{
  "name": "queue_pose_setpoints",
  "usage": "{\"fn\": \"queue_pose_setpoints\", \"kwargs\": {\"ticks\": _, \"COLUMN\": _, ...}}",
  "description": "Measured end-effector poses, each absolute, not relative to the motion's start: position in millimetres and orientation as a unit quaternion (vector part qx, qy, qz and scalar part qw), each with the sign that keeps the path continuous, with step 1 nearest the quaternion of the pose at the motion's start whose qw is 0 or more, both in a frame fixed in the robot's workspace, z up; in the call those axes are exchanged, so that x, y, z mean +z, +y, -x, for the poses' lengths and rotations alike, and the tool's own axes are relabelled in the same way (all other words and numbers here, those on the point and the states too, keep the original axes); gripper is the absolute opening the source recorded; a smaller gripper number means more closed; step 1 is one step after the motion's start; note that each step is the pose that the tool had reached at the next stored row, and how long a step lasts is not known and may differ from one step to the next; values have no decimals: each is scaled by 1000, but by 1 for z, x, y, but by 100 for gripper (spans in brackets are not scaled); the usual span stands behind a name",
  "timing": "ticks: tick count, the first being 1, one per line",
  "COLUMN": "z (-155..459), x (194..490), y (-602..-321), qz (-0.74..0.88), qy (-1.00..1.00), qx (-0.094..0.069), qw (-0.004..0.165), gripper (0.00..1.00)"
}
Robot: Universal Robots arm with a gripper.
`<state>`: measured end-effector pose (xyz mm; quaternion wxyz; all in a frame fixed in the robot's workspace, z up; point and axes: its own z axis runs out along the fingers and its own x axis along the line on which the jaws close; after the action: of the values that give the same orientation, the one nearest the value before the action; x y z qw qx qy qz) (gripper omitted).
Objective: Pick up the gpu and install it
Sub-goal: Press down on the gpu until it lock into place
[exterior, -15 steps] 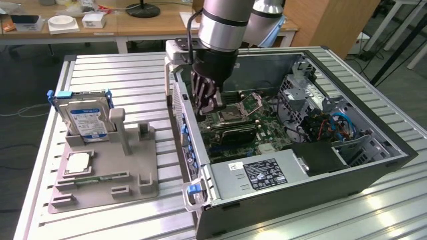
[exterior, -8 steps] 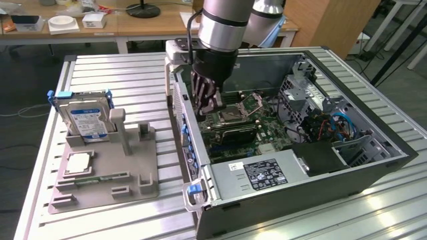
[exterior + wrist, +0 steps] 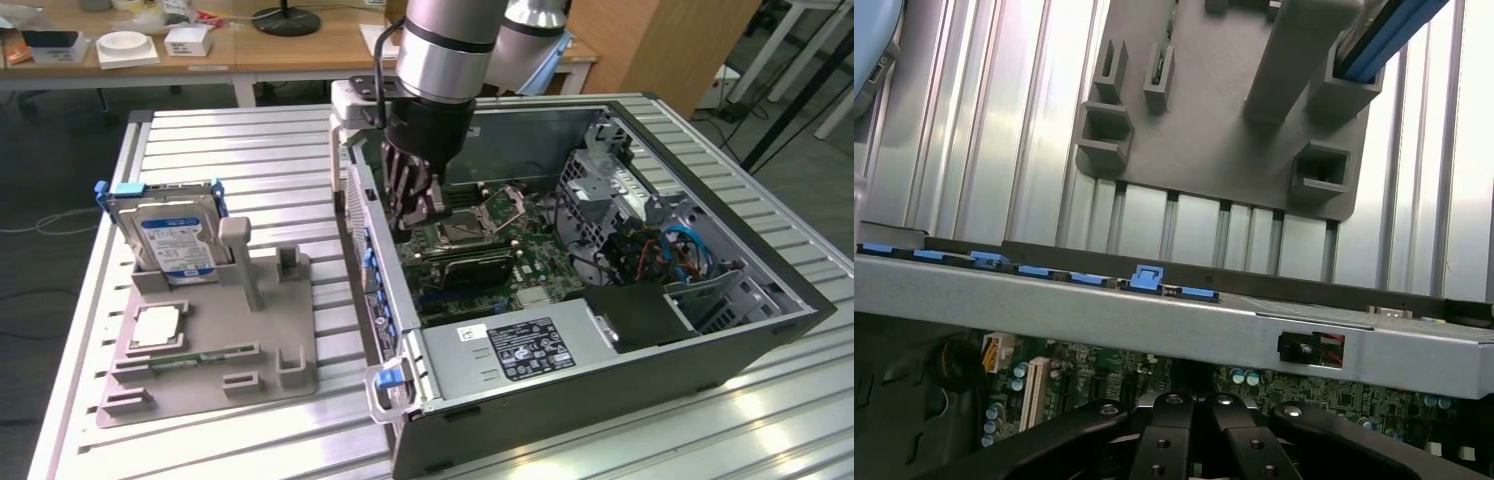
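Grey fixture (image 3: 287, 330) beside case (image 3: 747, 335); gripper (image 3: 416, 205) closed inside.

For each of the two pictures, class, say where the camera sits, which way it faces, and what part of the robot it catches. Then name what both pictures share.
Exterior view: off the arm, raised, looking down at the open computer case and the grey holder tray on the slatted table; the arm reaches into the case, tool over the motherboard.
Wrist view: on the wrist, looking past the shut tool across the case wall to the tray.
Shared: tool, case, motherboard, tray, table.
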<state>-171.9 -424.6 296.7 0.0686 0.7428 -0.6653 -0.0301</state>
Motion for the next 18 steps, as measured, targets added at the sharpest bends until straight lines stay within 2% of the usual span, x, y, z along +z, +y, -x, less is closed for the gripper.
{"fn": "queue_pose_setpoints", "kwargs": {"ticks": 10, "z": 168, "x": 294, "y": -424, "qz": -749, "qy": -658, "qx": -28, "qw": 67, "gripper": 11}}
{"fn": "queue_pose_setpoints", "kwargs": {"ticks": 18, "z": 168, "x": 290, "y": -425, "qz": -760, "qy": -645, "qx": -21, "qw": 74, "gripper": 11}}
